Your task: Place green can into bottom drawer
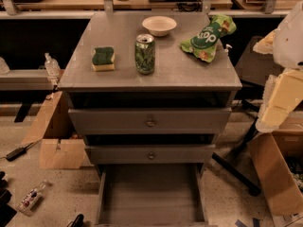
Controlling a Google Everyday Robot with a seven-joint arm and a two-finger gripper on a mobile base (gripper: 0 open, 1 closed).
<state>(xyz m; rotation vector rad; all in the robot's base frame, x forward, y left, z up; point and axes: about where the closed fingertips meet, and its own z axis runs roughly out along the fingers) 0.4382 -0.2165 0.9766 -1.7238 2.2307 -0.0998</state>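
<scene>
The green can stands upright on the grey cabinet top, near its middle, with its silver top and pull tab showing. The bottom drawer is pulled out at the foot of the cabinet, and its flat grey floor is bare. My gripper is at the frame's right edge, on the pale arm beside the cabinet's right side. It is well to the right of the can and holds nothing that I can see.
On the cabinet top are a green-and-yellow sponge, a white bowl and a green chip bag. The two upper drawers are shut. Cardboard boxes stand on the floor left and right. A chair base is at the right.
</scene>
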